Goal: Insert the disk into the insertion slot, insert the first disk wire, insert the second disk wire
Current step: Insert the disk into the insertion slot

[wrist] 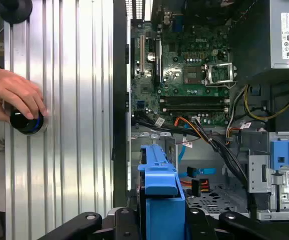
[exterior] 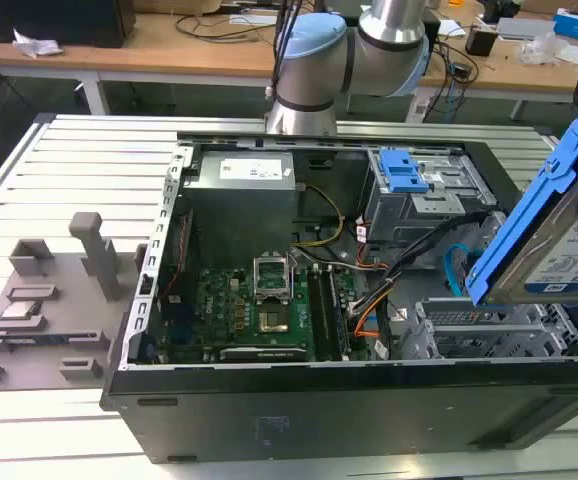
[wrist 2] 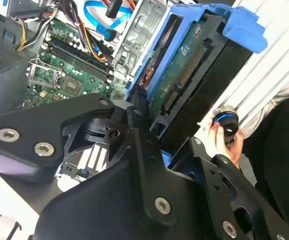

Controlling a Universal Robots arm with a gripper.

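The disk (exterior: pixel 559 235), a labelled hard drive in a bright blue carrier frame, hangs tilted on edge above the open computer case at the exterior view's right. My gripper (wrist: pixel 157 220) is shut on the disk (wrist: pixel 159 185), its black fingers clamping the frame's two sides; the second wrist view shows the gripper (wrist 2: pixel 164 130) on the disk (wrist 2: pixel 184 65) too. Below lies the insertion slot (exterior: pixel 489 330), a silver perforated cage (wrist: pixel 209 197). The light-blue second disk wire (exterior: pixel 454 265) curves loose beside it (wrist: pixel 187 147). An orange, red and black wire bundle (wrist: pixel 192 182) ends in a dark plug there.
A person's hand (wrist: pixel 9 90) rests on a black-and-blue knob (wrist: pixel 27 122) on the ribbed aluminium table beside the case. A taller grey cage with a blue latch (exterior: pixel 404 170) stands behind the slot. Motherboard (exterior: pixel 259 310) and power supply (exterior: pixel 244 175) occupy the case. Grey fixtures (exterior: pixel 49 300) sit outside.
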